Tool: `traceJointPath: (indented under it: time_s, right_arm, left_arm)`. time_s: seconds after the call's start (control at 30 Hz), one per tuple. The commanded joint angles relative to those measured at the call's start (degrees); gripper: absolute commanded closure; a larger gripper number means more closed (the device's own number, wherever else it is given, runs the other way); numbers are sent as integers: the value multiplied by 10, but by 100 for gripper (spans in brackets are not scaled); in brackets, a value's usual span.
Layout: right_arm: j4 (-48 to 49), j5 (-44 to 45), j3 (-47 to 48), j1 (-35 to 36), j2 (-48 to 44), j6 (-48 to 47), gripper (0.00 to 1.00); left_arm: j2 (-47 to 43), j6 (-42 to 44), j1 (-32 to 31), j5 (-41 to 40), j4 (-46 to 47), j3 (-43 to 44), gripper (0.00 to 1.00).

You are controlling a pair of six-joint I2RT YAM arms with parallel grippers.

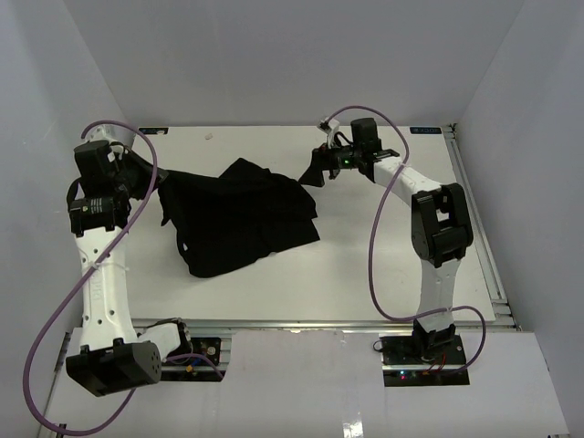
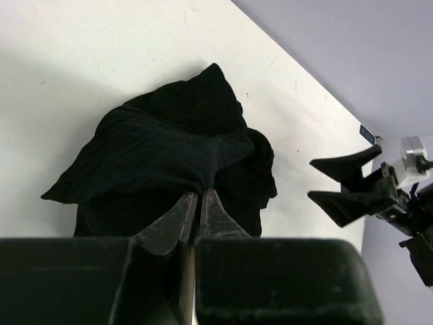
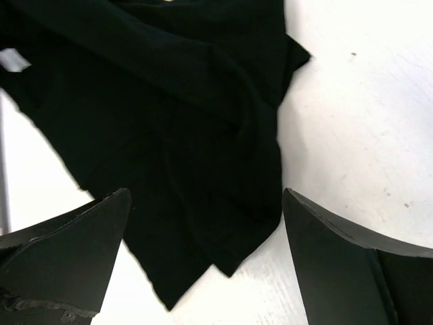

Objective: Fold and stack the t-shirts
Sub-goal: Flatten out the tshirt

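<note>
Your left arm bends over the counter's (image 1: 365, 274) left side, the left pincer (image 2: 199, 195) clamped together on the left edge of the black t-shirt (image 1: 237, 214), which lies crumpled mid-counter. Your right arm reaches in from the far right, with the right pincer (image 1: 315, 171) spread wide beside the shirt's right corner and gripping nothing.

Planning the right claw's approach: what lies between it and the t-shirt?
Nothing but bare white table separates the open right claw from the t-shirt, clearest in the left wrist view.
</note>
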Motion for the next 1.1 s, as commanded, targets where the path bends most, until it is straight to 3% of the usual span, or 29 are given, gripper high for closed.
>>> traceJointPath:
  time_s: [0.0, 0.23, 0.47, 0.6, 0.8, 1.07]
  right_arm:
    - [-83, 108, 62, 28, 29, -36, 0]
    - [-59, 62, 57, 26, 39, -61, 0]
    - [-24, -12, -23, 17, -18, -114, 0]
    - [-27, -14, -35, 17, -21, -105, 0]
    - [-3, -1, -31, 17, -1, -70, 0]
    - [-3, 30, 16, 26, 45, -57, 0]
  left_arm:
    - [-23, 6, 4, -3, 9, -4, 92]
    - [-31, 10, 4, -38, -13, 33, 92]
    - [6, 6, 4, -50, -24, 144, 92]
    - [23, 9, 3, -46, -26, 181, 92]
    - [13, 12, 4, -46, -27, 159, 92]
    - [15, 11, 3, -52, -38, 191, 92]
